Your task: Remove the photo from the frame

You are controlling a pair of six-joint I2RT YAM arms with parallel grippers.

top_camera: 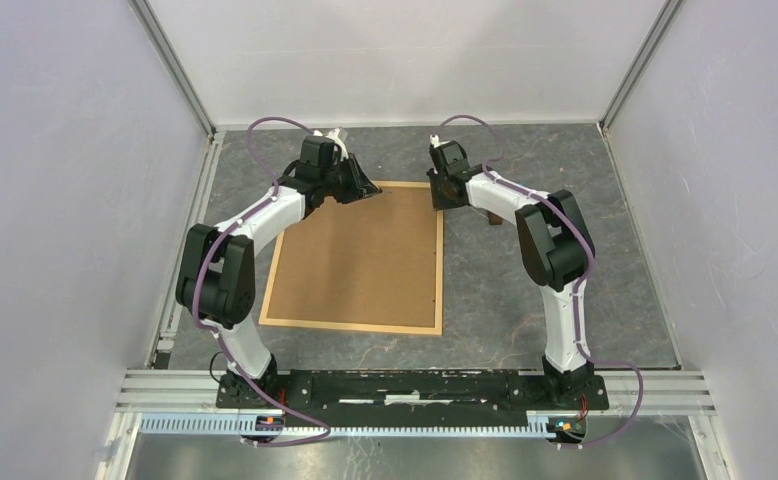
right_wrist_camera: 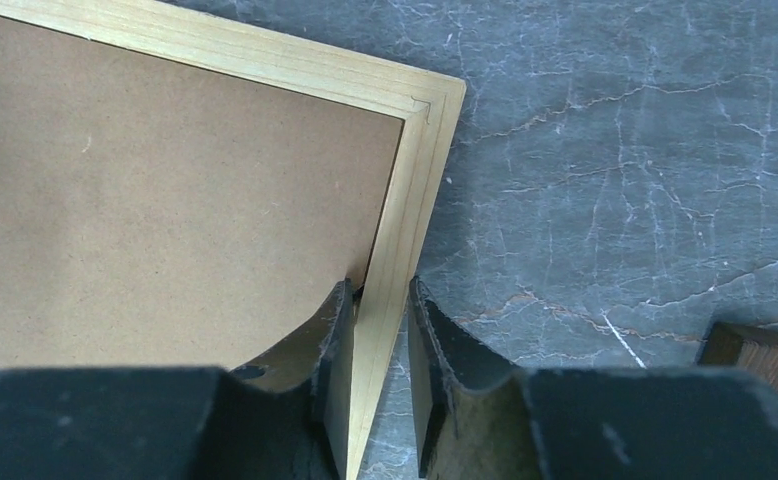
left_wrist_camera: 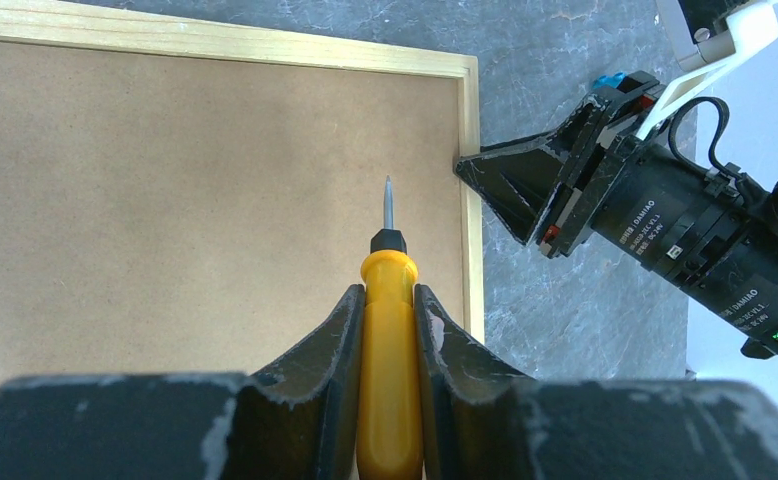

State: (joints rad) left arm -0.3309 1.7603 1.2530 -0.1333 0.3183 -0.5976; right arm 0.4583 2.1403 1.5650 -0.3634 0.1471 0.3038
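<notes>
The frame (top_camera: 355, 260) lies back side up on the table, showing plain brown fibreboard inside a narrow light-wood rim (right_wrist_camera: 405, 200). The photo is hidden under the board. My left gripper (left_wrist_camera: 389, 295) is shut on a yellow-handled screwdriver (left_wrist_camera: 389, 340). The screwdriver's metal tip (left_wrist_camera: 388, 200) points across the board near the frame's far right side. My right gripper (right_wrist_camera: 380, 285) is closed around the rim close to the far right corner, one finger on the board side and one on the table side. It also shows in the left wrist view (left_wrist_camera: 462, 165), touching the rim's outer edge.
A small dark brown block (right_wrist_camera: 760, 360) sits on the grey marbled table to the right of the frame, near my right arm. White walls (top_camera: 65, 200) enclose the table on the left, back and right. Both arms reach over the frame's far end.
</notes>
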